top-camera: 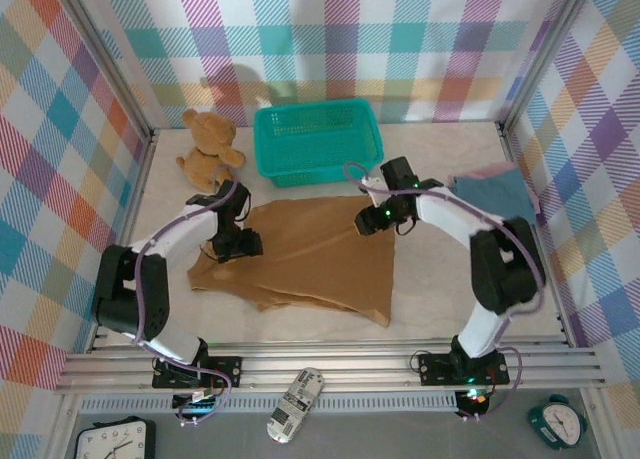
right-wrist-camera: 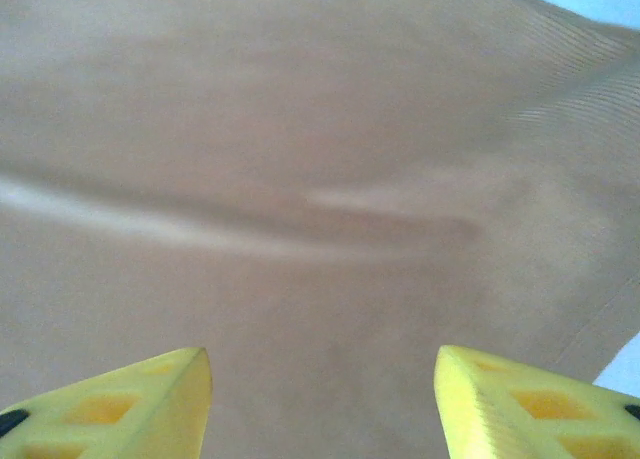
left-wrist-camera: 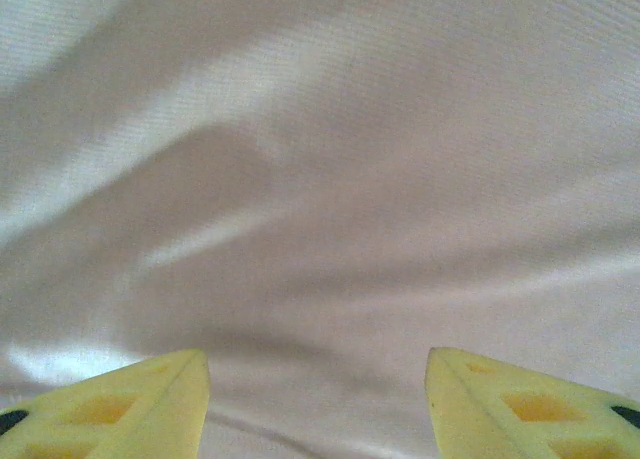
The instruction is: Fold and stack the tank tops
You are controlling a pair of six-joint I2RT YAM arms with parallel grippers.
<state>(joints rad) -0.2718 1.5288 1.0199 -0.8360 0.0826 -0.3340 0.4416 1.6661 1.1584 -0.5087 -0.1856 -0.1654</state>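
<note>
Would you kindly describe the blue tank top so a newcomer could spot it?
Find the teal basket at the back. Right of it, by the right wall, lies the blue tank top: folded and slate-coloured, unlike the brown top spread in the middle.

Top view: bright, even, diffuse light from overhead, with sharp focus except on the motion-blurred right arm. The teddy bear (top-camera: pixel 208 147) throws a soft grey shadow up the back wall (top-camera: pixel 330 39), and both arms lay faint shadows on the ochre tank top (top-camera: pixel 320 249). Left wrist view: washed out, and the cloth reads pale grey-pink. It is soft all over, with white streaks along fold crests and a rounded dark shadow left of centre. The yellow fingertips (left-wrist-camera: pixel 130 404) are blurred at the bottom edge. Right wrist view: truer tan colour, but the cloth is smeared mid-frame and the rib weave resolves only at upper right. The right-hand corners blow out to pale blue-white.
</note>
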